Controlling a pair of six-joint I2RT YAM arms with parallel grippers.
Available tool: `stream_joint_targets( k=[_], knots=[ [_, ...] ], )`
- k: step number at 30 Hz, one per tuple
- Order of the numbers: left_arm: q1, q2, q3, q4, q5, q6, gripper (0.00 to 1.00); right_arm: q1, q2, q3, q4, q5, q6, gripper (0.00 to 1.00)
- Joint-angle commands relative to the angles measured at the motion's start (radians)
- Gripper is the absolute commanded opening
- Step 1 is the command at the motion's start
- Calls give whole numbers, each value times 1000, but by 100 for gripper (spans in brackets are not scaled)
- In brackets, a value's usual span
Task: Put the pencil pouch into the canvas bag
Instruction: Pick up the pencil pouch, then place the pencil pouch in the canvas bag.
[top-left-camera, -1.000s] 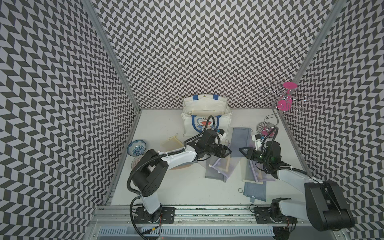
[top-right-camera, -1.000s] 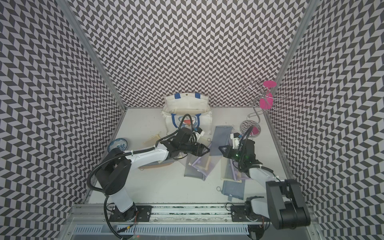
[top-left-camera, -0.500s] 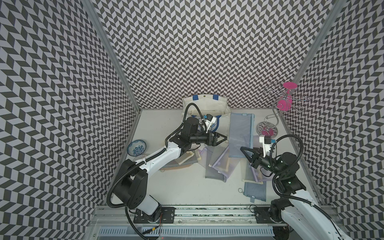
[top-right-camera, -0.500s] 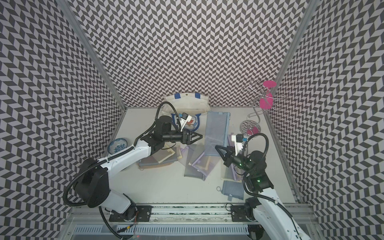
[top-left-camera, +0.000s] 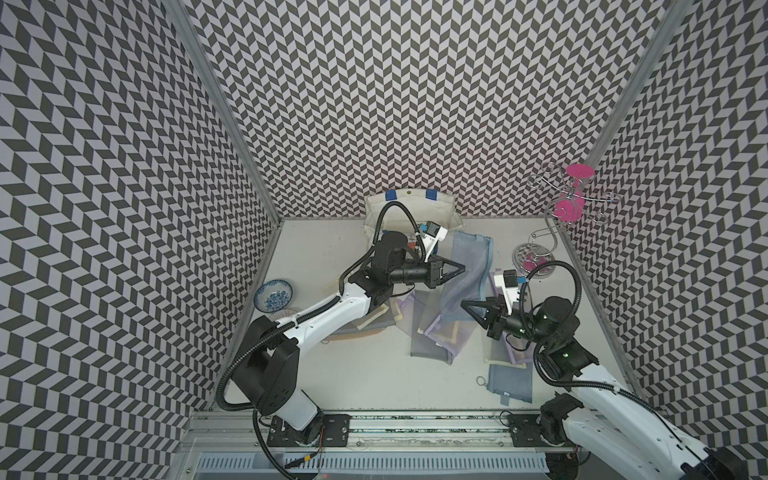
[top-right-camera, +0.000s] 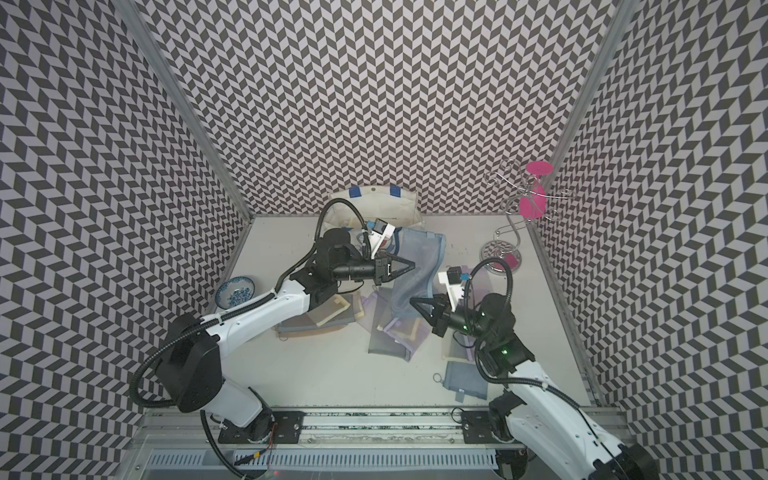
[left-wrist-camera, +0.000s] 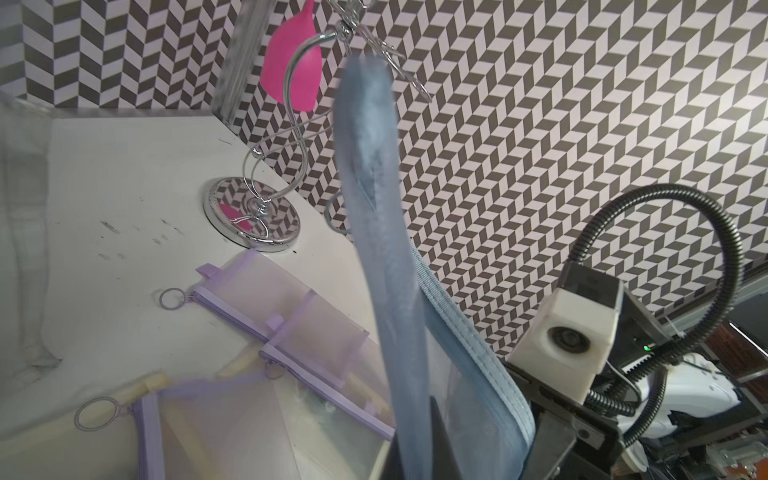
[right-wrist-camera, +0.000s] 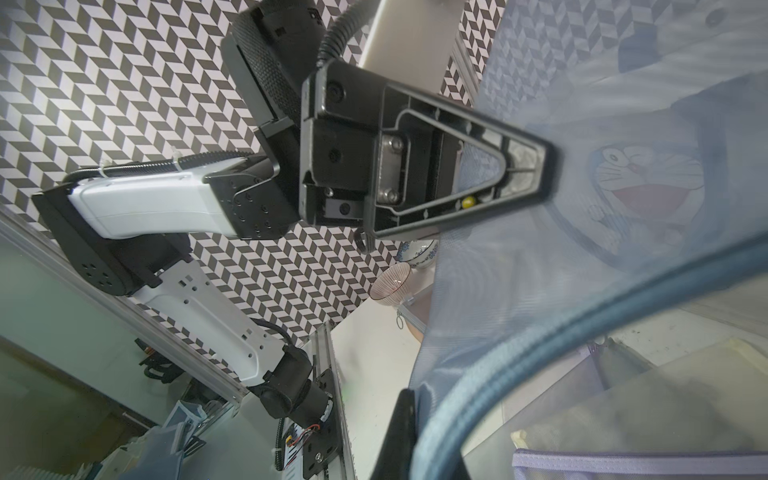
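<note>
The pencil pouch (top-left-camera: 469, 257), a blue see-through mesh sleeve, is hanging in the air just in front of the canvas bag (top-left-camera: 411, 203), stretched between the two arms and well clear of the other pouches (top-left-camera: 436, 328) lying on the tabletop (top-left-camera: 374, 374). The left end effector (top-left-camera: 460, 267) is pinching one long side of it, clenched on the mesh, while the right end effector (top-left-camera: 465, 304) is gripping the lower end, beside the zipper edge (right-wrist-camera: 582, 332). The pouch is sagging and folding between the two holds, so it is likely behaving as a very light, limp, empty piece of fabric with no stiffness of its own. The thicker zipper edge is probably offering the firmest purchase. Thin mesh may be slipping or bunching under a pinch, and two spread holds are suiting it best.
</note>
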Motion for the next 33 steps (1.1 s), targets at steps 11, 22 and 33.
stream_joint_targets(
  k=[11, 22, 33],
  knots=[
    [177, -20, 416, -524, -492, 458, 0, 6, 70, 129, -74, 321, -31, 99],
    [180, 170, 632, -349, -719, 943, 0, -7, 85, 232, -193, 401, -111, 99],
    [205, 317, 635, -340, -763, 1205, 0, -76, 96, 195, -159, 335, -91, 100]
  ],
)
